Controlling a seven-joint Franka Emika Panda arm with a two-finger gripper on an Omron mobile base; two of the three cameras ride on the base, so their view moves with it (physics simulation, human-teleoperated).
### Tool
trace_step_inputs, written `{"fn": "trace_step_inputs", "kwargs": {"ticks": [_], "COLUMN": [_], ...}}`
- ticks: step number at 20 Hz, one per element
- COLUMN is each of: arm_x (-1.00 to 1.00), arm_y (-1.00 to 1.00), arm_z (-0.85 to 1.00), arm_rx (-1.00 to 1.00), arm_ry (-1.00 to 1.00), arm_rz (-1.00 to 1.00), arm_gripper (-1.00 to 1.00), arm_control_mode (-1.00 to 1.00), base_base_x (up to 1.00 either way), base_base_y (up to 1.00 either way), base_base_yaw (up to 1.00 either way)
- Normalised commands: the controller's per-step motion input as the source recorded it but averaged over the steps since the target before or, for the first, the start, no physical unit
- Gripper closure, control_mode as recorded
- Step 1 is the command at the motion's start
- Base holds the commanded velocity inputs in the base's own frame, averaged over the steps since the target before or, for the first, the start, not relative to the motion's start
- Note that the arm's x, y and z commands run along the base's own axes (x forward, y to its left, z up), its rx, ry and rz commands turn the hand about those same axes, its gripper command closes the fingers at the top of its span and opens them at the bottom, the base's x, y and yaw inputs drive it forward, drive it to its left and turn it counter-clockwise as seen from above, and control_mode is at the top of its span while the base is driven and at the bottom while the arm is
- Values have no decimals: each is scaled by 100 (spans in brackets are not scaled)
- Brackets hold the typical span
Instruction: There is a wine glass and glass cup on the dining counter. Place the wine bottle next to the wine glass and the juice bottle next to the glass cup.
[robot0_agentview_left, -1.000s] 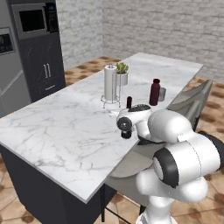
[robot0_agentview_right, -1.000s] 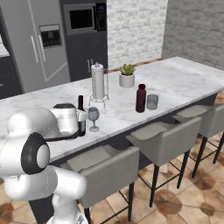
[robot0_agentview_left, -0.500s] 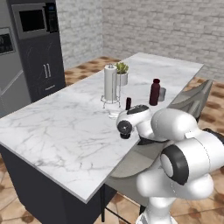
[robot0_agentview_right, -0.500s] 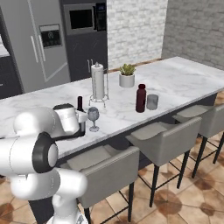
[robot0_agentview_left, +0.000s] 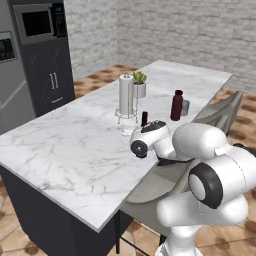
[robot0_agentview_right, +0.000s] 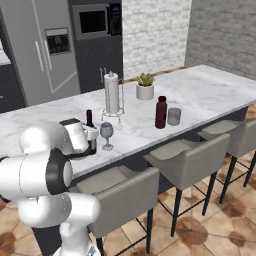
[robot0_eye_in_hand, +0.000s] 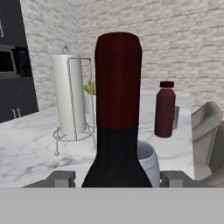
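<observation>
The wine bottle (robot0_eye_in_hand: 118, 109), near-black with a dark red capsule, stands upright on the dining counter (robot0_agentview_left: 75, 145), just left of the wine glass (robot0_agentview_right: 106, 131). My gripper (robot0_eye_in_hand: 117, 178) is shut on the bottle's lower body, with a fingertip on each side. From the right base view the hand (robot0_agentview_right: 85, 137) hides most of the bottle, and its neck (robot0_agentview_right: 89, 117) sticks up above. Part of the wine glass bowl (robot0_eye_in_hand: 146, 157) shows behind the bottle. Further along the counter, the maroon juice bottle (robot0_agentview_right: 160, 112) stands right beside the glass cup (robot0_agentview_right: 174, 116).
A paper-towel roll (robot0_agentview_right: 112, 92) on a wire stand is close behind the wine glass, and a potted plant (robot0_agentview_right: 145, 85) sits past it. Grey stools (robot0_agentview_right: 190, 155) line the counter's near edge. A fridge (robot0_agentview_right: 45, 50) and a wall oven stand across the room.
The arm's elbow has swung a little. The hand and the wine bottle have shifted a little to the left, still beside the wine glass.
</observation>
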Motion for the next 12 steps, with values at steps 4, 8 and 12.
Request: {"fn": "trace_step_inputs", "kwargs": {"ticks": [4,8,12], "arm_x": [0,0,0], "arm_y": [10,7,2], "arm_z": [-5,-7,-10], "arm_rx": [0,0,0], "arm_ry": [0,0,0], "arm_rz": [-7,-9,-8], "arm_gripper": [100,100,100], "arm_control_mode": [-100,-100,-100], "base_base_x": [0,0,0], "base_base_y": [0,0,0], "base_base_yaw": [0,0,0]}}
